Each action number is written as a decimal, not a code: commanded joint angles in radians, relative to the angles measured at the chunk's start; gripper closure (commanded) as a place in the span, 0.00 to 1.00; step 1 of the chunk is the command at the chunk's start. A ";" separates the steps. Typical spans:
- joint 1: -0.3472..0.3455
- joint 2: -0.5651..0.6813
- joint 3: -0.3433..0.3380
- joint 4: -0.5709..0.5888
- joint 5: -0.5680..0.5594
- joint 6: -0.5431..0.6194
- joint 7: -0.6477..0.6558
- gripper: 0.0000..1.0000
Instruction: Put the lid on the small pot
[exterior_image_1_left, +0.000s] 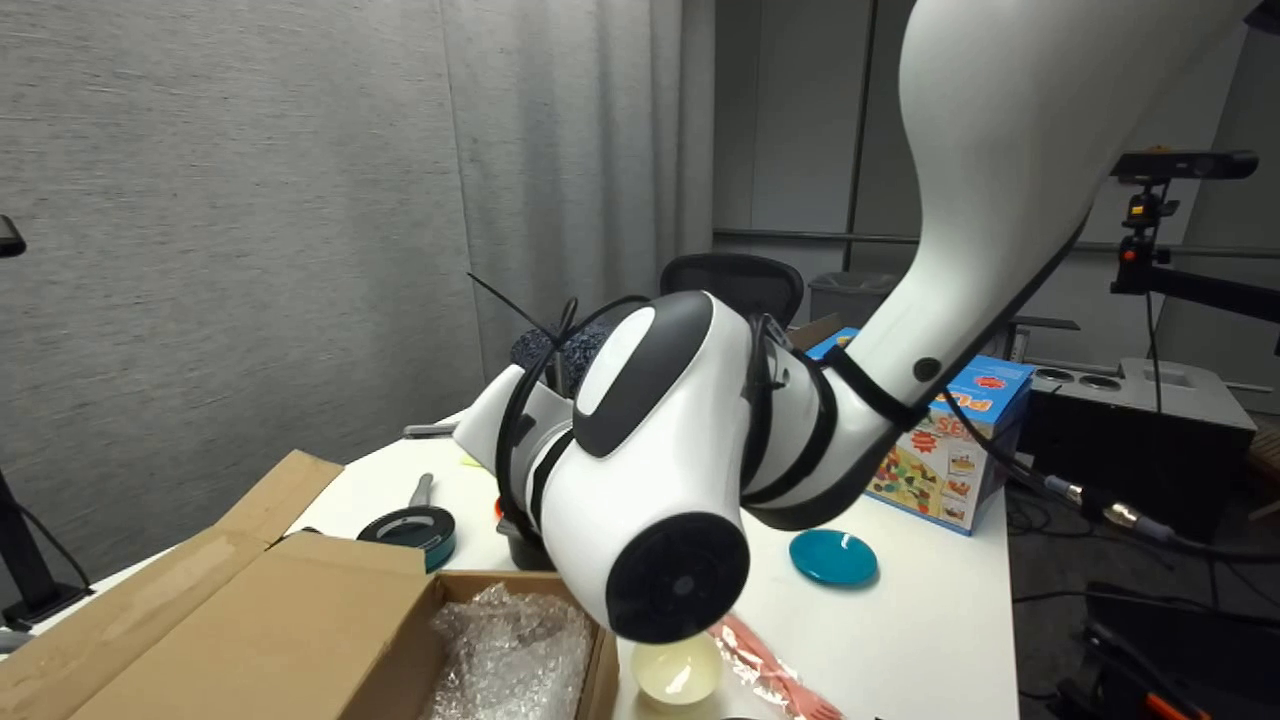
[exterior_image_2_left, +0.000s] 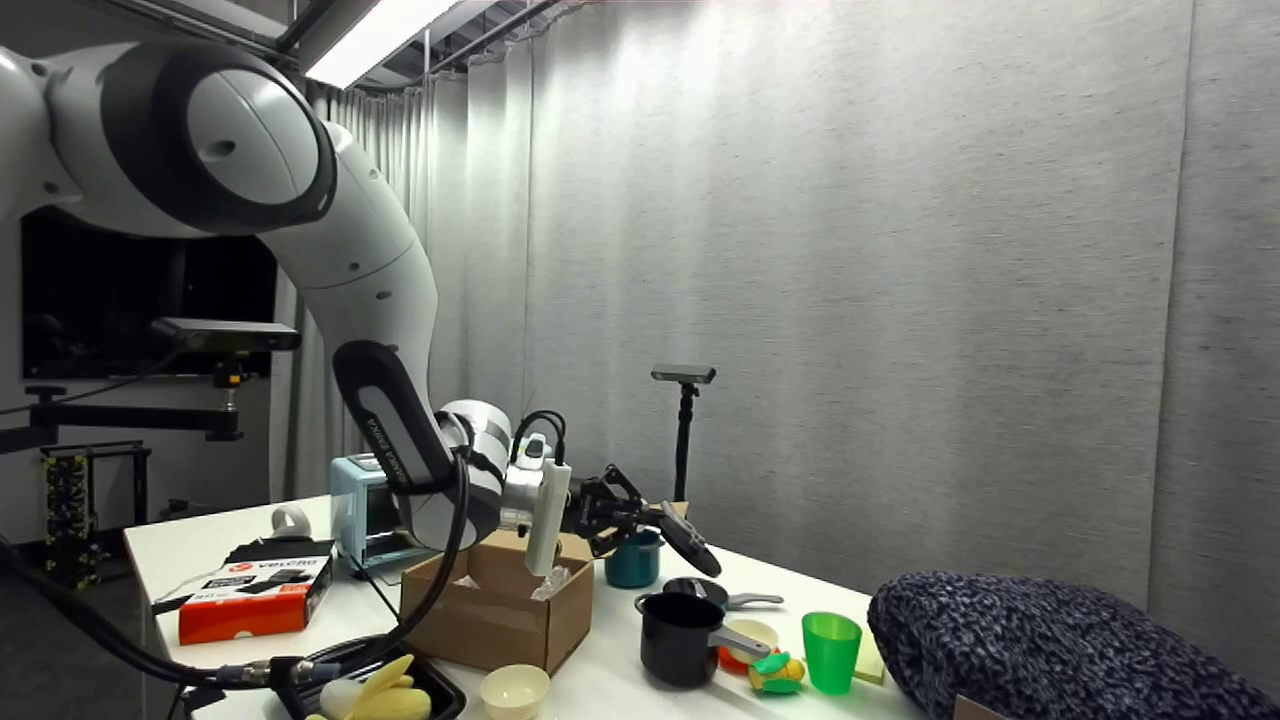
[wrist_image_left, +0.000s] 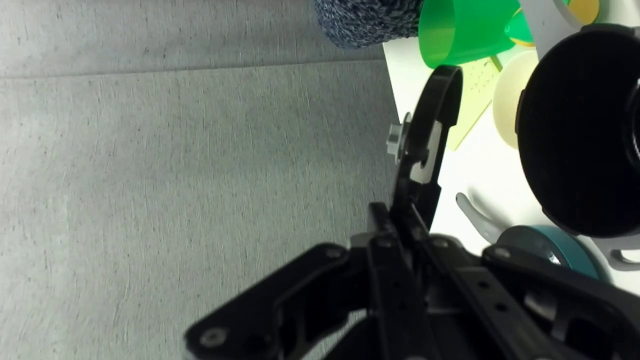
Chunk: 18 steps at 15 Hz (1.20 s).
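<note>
The small pot (exterior_image_2_left: 672, 642) is black with straight sides and a grey handle. It stands upright on the table, with its dark open inside facing up. In the wrist view the pot (wrist_image_left: 575, 145) is at the right, apart from my gripper. My gripper (exterior_image_2_left: 652, 515) is shut on the edge of a black lid (exterior_image_2_left: 688, 540). The lid is tilted steeply, in the air above and behind the pot. In the wrist view the fingertips (wrist_image_left: 397, 215) pinch the lid (wrist_image_left: 424, 117), whose grey knob faces left. In an exterior view the arm hides the gripper, and part of the lid and of the pot (exterior_image_1_left: 525, 548).
An open cardboard box (exterior_image_2_left: 490, 620) stands beside the pot. A teal pot (exterior_image_2_left: 633, 560) and a grey-handled pan (exterior_image_2_left: 697, 588) lie behind. A green cup (exterior_image_2_left: 831, 652), toy food (exterior_image_2_left: 777, 672) and a dark cushion (exterior_image_2_left: 1020, 640) are to the right. A cream bowl (exterior_image_2_left: 515, 690) is in front.
</note>
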<state>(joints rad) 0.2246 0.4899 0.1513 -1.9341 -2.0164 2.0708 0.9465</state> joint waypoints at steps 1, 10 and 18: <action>-0.033 -0.027 0.021 -0.048 0.019 -0.017 0.027 0.98; -0.053 -0.007 0.026 -0.056 0.014 0.002 0.116 0.98; -0.051 0.019 0.043 -0.049 -0.012 -0.009 0.153 0.98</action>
<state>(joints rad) 0.1878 0.5130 0.1885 -1.9853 -2.0085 2.0694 1.0745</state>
